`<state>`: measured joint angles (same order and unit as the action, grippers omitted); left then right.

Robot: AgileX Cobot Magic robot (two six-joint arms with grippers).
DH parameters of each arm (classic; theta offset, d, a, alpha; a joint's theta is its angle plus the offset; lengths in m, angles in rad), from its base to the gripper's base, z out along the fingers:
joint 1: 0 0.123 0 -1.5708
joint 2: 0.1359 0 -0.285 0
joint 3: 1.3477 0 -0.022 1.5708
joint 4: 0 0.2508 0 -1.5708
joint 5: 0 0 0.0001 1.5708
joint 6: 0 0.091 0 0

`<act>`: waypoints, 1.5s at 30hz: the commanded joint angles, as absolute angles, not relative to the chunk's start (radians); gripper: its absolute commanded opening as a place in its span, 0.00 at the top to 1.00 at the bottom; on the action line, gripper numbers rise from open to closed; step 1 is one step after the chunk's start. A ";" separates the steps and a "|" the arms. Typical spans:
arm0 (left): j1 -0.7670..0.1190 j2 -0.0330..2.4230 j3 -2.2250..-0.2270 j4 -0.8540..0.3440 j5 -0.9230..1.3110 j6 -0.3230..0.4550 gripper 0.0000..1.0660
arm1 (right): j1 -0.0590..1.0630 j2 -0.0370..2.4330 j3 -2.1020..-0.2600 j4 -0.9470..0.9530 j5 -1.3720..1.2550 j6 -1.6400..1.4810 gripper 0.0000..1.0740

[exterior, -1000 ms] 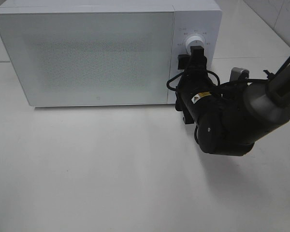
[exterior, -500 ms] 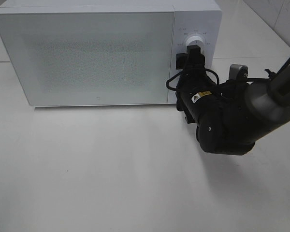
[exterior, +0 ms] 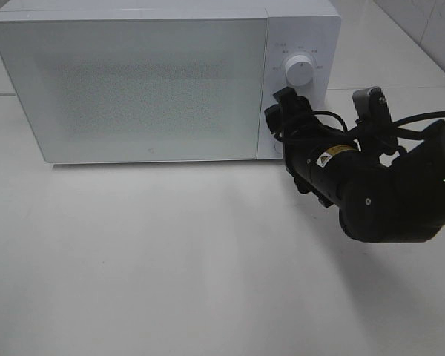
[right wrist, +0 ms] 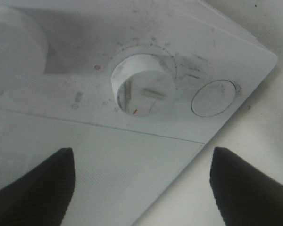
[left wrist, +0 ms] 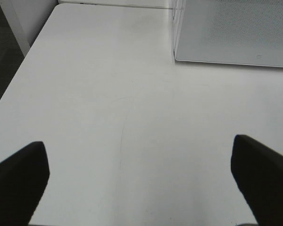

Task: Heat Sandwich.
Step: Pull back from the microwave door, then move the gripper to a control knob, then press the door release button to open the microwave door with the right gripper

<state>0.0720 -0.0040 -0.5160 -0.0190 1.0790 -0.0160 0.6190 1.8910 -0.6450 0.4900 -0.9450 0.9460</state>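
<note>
1. Pulled back off the upper dial point(exterior: 300, 70), the right fingers point(exterior: 280, 102) now sit lower, right of centre in the high view, just in front of the control panel.
2. Nearest, the bench point(exterior: 170, 282) fills the lower frame. The left fingers point(left wrist: 19, 181) hang over it, spread wide and holding nothing.
3. The right fingers are also parted and grip nothing. They frame the lower dial point(right wrist: 144, 89) without touching it, with a round button point(right wrist: 213, 98) beside it.
4. Farthest, the microwave point(exterior: 133, 11) stands along the top, its door point(exterior: 133, 89) shut. The sandwich shows in no view and is probably inside.
5. My judgement: the upper dial looks dealt with and the timer remains. The next move calls for advancing, closing on the lower dial, and twisting it.
</note>
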 commanded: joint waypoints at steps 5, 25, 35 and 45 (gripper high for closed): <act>0.073 -0.025 -0.515 -0.024 1.070 -0.013 0.06 | 0.599 1.758 -0.621 0.362 -0.698 0.659 0.29; 0.073 -0.025 -0.515 -0.024 1.070 -0.013 0.06 | 0.453 1.424 -0.622 -0.159 0.162 0.310 0.29; 0.073 -0.025 -0.515 -0.024 1.070 -0.013 0.06 | 0.456 1.231 -0.622 -0.176 0.434 0.251 0.29; 0.073 -0.025 -0.515 -0.024 1.070 -0.013 0.06 | 0.456 0.950 -0.622 -0.172 0.721 0.157 0.29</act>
